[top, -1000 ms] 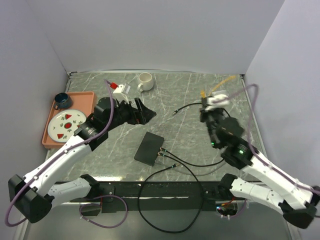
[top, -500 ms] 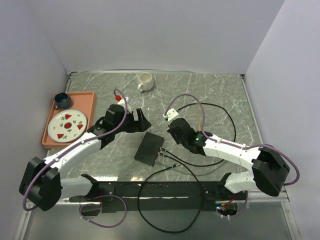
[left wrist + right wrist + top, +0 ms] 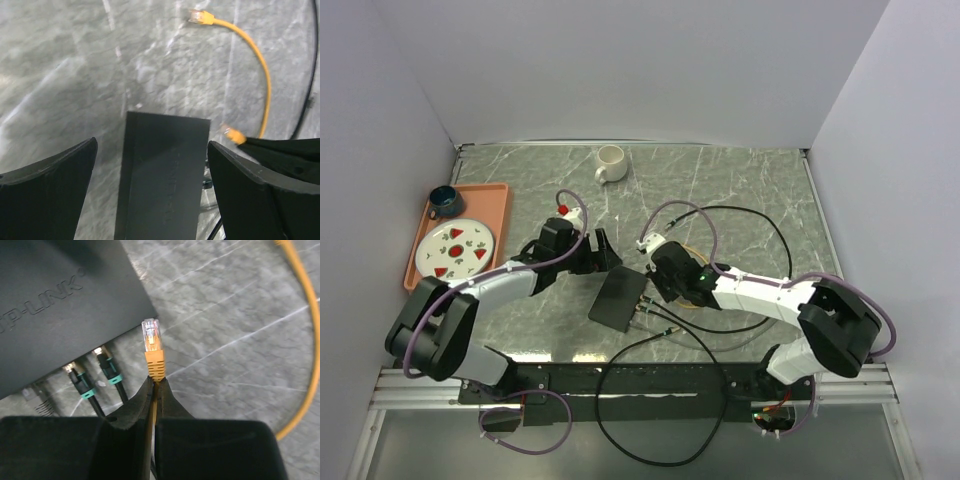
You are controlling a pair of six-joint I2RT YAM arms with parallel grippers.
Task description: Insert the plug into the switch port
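Pinching the yellow cable (image 3: 310, 340) just behind the plug (image 3: 152, 342), the right tool (image 3: 154, 385) is holding it just off the switch's (image 3: 50, 300) ported edge, near the corner, tip aimed at the casing but not yet in. The free port itself is hiding under the casing lip in the wrist view. The left tool (image 3: 151, 145) is standing wide apart astride the switch's far end, gripping nothing, so a push from the plug could be sliding the switch away. Held only by thin cable, the plug may be pivoting, slipping, or catching the corner. Two black cables (image 3: 107, 370) with green boots are occupying the neighbouring sockets, crowding the approach. A tray (image 3: 470, 187) with a plate (image 3: 455, 245) at the left and a cup (image 3: 610, 162) at the far side are sitting well apart on the counter (image 3: 750, 190).
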